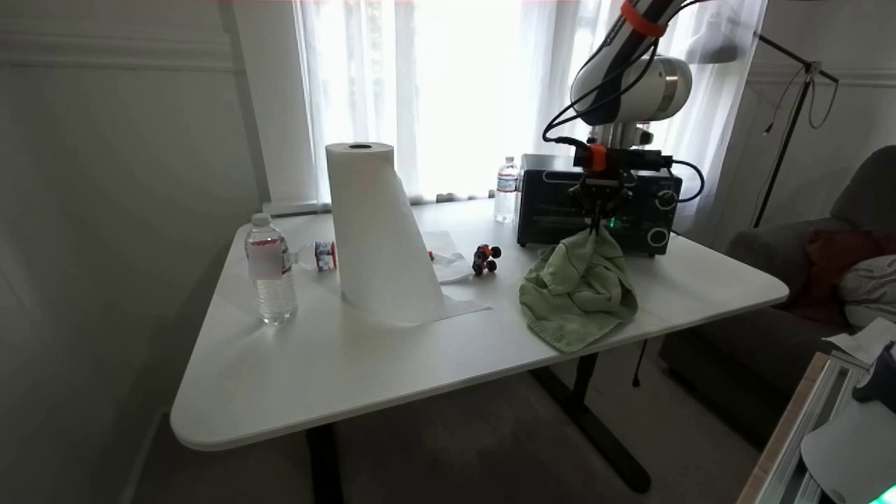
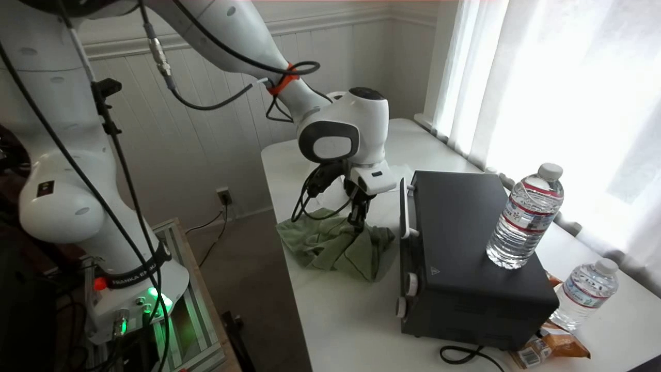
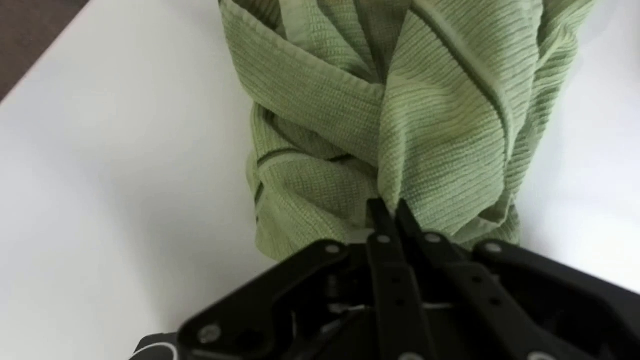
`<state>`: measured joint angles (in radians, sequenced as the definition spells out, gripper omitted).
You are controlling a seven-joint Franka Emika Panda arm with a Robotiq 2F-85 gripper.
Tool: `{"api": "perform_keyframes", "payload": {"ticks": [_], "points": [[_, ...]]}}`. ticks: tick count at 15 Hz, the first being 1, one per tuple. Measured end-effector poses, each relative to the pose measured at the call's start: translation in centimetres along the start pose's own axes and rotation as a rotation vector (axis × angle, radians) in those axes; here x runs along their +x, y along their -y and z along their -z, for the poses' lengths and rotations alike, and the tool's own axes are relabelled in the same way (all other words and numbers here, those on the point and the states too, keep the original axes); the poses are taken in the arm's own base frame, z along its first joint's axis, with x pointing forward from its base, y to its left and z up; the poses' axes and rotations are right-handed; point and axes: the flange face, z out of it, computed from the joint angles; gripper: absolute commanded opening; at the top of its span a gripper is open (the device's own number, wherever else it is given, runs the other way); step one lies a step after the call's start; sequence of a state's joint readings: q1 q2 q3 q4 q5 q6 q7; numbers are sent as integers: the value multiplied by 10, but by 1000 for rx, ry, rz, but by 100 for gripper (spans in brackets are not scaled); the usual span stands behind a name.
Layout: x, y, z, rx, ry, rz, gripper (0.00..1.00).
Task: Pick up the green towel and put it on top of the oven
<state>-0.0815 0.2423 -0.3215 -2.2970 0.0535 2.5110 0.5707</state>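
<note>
Pinching a raised fold of the green towel (image 3: 400, 125) between my fingers (image 3: 384, 242), I hold it gathered into a peak; they lie nearly against each other with only thin fabric between, a grip that should draw the loose rest along when I rise. Below the pinch the towel spreads in rumpled folds that seem to rest on the white table (image 1: 336, 371), one corner reaching its edge. Whether that corner hangs over, I cannot tell.

Near the towel stands the oven (image 2: 459, 217), its front turned this way, so the way to its top should be short. Its handle (image 2: 404, 209) juts out toward the folds, though, and could snag a trailing corner: I judge that I need height first, then the sideways carry. Toward the rear of the oven's top a water bottle (image 2: 526, 219) stands upright, so I would lay the towel short of it, lest a fold knock it down.

Behind the oven, another bottle (image 2: 586, 294) and an orange packet (image 2: 553, 345) seem off my path. Farther away come a small wheeled toy (image 1: 484, 260) and a tall paper roll (image 1: 378, 238); farthest, an upright bottle (image 1: 273, 290) and a bottle on its side (image 1: 324, 256).
</note>
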Motion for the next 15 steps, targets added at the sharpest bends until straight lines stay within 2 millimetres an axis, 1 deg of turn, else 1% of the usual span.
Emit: {"api": "perform_keyframes", "payload": {"ticks": [2,5,8,10,12,15], "points": [[-6,-15,26,43,-33,-1,5],[-23,-36,64,119,-78,17,6],[-41,-57,98,187,-116,42,5],[-51,-71,117,226,-143,62,4],[-59,-79,125,245,-155,68,4],[-62,-79,125,246,-154,73,3]]}}
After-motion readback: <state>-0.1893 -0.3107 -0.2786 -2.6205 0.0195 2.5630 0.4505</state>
